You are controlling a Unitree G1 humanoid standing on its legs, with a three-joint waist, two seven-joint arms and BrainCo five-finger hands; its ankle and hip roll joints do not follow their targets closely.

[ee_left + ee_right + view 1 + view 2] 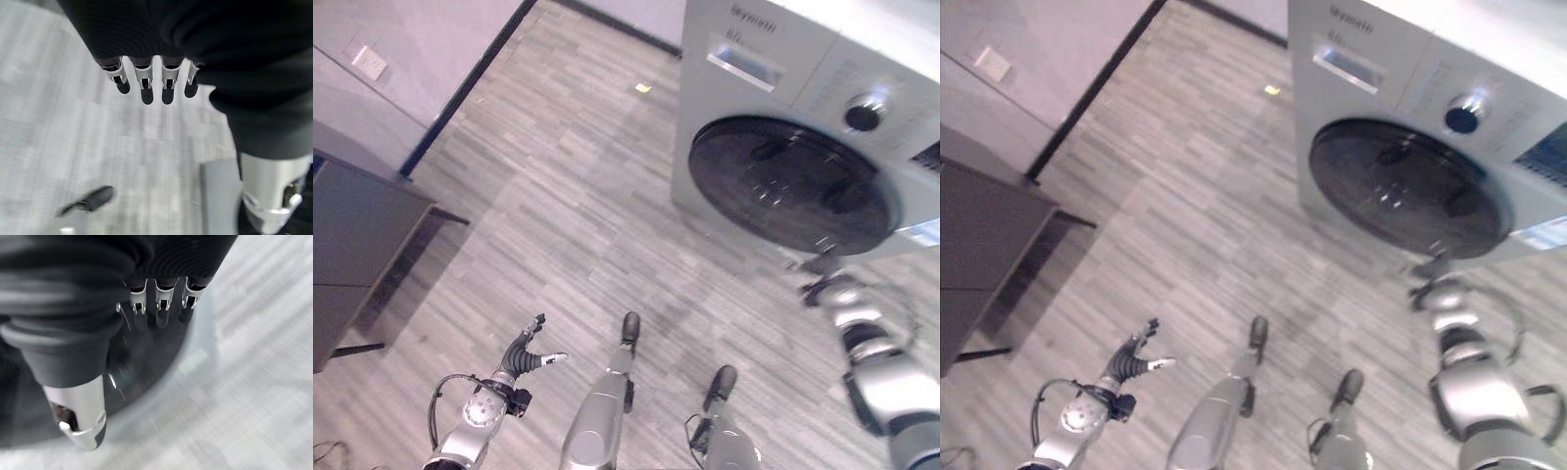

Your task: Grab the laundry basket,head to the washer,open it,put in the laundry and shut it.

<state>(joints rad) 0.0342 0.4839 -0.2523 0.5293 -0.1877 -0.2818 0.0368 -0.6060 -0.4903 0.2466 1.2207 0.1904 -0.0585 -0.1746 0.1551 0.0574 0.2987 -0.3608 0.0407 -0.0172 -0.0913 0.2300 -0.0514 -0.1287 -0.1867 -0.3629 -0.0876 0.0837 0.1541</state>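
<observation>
Grey plank floor (558,196) runs up to the washer (822,88), whose dark round door (788,181) is shut. No basket is in view, so the laundry's whereabouts I can't tell. The right hand (822,284) reaches at the door's lower rim, fingers (161,308) straight and holding nothing. The left hand (530,354) hangs low over the floor, fingers loosely spread, empty. To open well, I'd judge the right fingers should hook the door's edge at its catch, then pull outward along the hinge's arc, not straight back. A dark cabinet (352,255) stands well to the left.
</observation>
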